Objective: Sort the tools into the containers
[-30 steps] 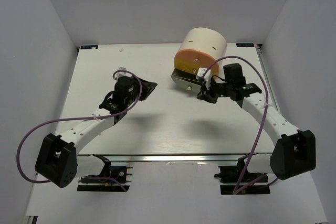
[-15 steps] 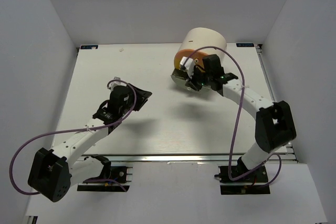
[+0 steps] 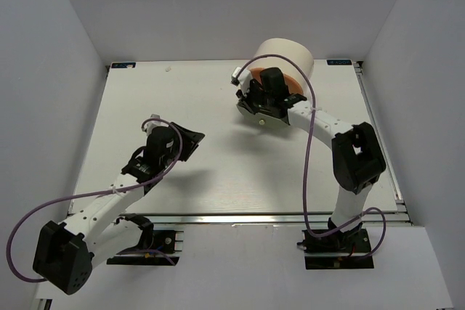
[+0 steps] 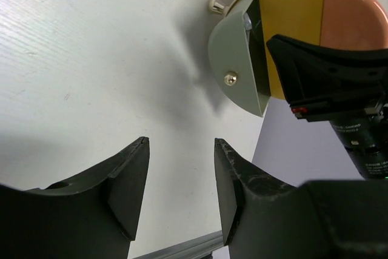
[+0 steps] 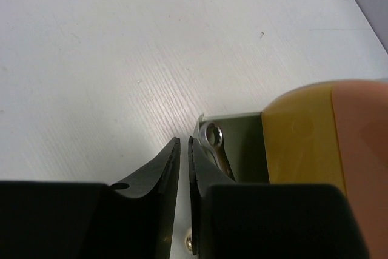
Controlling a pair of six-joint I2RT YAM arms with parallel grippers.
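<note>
A small silver wrench [image 5: 213, 136] lies in the pulled-out grey-blue drawer [image 5: 242, 150], its ring end near the drawer's front wall. That drawer is the lowest of the cream drum cabinet [image 3: 285, 54], under the yellow drawer [image 5: 300, 137] and the orange drawer [image 5: 364, 131]. My right gripper [image 5: 183, 140] hovers just in front of the open drawer, jaws nearly together with nothing between them. From above, my right gripper [image 3: 252, 101] covers the drawer fronts. My left gripper [image 4: 180, 141] is open and empty over bare table at the left [image 3: 190, 138], facing the cabinet.
A small brass knob [image 5: 189, 238] shows below my right fingers. The grey drawer's front [image 4: 237, 59] with its knob sticks out toward the left arm. Purple cables loop off both arms. White walls enclose the table [image 3: 218, 172] on three sides.
The right arm has swung left and back, from the right of the drawers to their front. The left gripper has opened and drawn back toward the near left.
</note>
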